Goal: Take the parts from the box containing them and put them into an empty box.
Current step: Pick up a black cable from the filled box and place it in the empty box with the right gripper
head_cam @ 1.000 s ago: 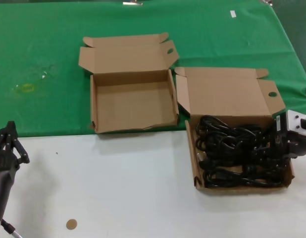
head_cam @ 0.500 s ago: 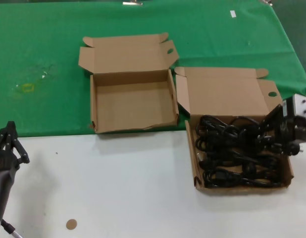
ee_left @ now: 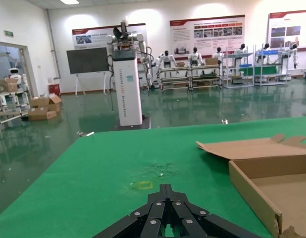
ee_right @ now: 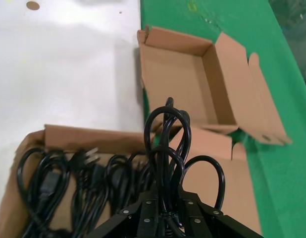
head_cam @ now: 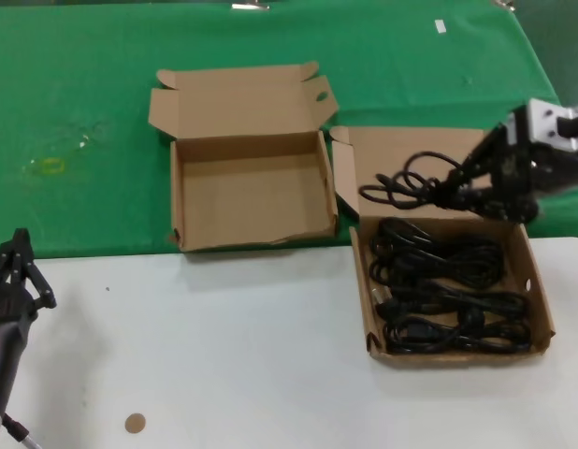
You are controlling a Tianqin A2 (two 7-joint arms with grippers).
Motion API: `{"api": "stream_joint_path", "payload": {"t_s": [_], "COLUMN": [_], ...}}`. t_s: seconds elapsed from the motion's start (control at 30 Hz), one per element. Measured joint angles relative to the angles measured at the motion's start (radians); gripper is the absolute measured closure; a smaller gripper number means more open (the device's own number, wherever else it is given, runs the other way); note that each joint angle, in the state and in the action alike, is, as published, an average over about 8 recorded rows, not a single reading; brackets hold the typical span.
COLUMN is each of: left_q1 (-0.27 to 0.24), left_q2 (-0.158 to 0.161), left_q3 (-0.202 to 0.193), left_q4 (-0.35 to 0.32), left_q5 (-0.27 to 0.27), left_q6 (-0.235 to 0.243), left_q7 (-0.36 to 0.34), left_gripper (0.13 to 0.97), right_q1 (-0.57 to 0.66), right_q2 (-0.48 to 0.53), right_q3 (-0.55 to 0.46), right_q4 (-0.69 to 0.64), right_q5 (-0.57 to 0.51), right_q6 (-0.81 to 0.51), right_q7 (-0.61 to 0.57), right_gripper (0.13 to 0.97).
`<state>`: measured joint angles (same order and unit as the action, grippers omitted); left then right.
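Note:
My right gripper [head_cam: 478,192] is shut on one black cable bundle [head_cam: 411,182] and holds it in the air over the open lid of the longer box [head_cam: 364,304]. In the right wrist view the held cable's loops [ee_right: 169,134] stick out past the gripper [ee_right: 165,201]. More coiled cables [head_cam: 448,295] lie in that box's tray. The wider squarish box [head_cam: 252,196] stands open and bare just to the left on the green cloth; it also shows beyond the loops [ee_right: 180,82]. My left gripper [head_cam: 22,271] is parked at the lower left, shut and empty [ee_left: 166,191].
Green cloth [head_cam: 83,94] covers the far half of the table and white surface [head_cam: 223,346] the near half. A small brown disc [head_cam: 134,423] lies near the front edge. A yellow mark [head_cam: 48,166] sits on the cloth at the left.
My right gripper has risen out of the longer box with one cable bundle and moved back over the lid. The left arm has stayed still.

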<state>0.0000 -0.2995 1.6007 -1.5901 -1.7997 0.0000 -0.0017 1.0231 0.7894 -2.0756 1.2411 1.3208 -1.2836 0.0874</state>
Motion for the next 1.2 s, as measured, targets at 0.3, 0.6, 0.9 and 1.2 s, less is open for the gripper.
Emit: {"api": "stream_joint_path", "payload": {"t_s": [0.3, 0.6, 0.9, 1.2], "left_q1": [0.0, 0.0, 0.0, 0.0], "left_q2": [0.0, 0.0, 0.0, 0.0], "left_q3": [0.0, 0.0, 0.0, 0.0], "left_q4": [0.0, 0.0, 0.0, 0.0], "left_q5": [0.0, 0.0, 0.0, 0.0], "left_q6": [0.0, 0.0, 0.0, 0.0], "left_q7": [0.0, 0.0, 0.0, 0.0], "left_gripper": [0.953, 0.953, 0.953, 0.953], "right_q1": [0.115, 0.185, 0.228, 0.279], "right_q2": [-0.147, -0.311, -0.464, -0.6], "right_q3": [-0.063, -0.118, -0.159, -0.171], "right_q4": [-0.099, -0.215, -0.375, -0.576], "right_q5": [-0.067, -0.112, -0.148, -0.146], "right_q6": [0.019, 0.075, 0.162, 0.241], "right_q7": [-0.014, -0.022, -0.054, -0.112], "right_gripper": [0.888, 0.888, 0.888, 0.889]}}
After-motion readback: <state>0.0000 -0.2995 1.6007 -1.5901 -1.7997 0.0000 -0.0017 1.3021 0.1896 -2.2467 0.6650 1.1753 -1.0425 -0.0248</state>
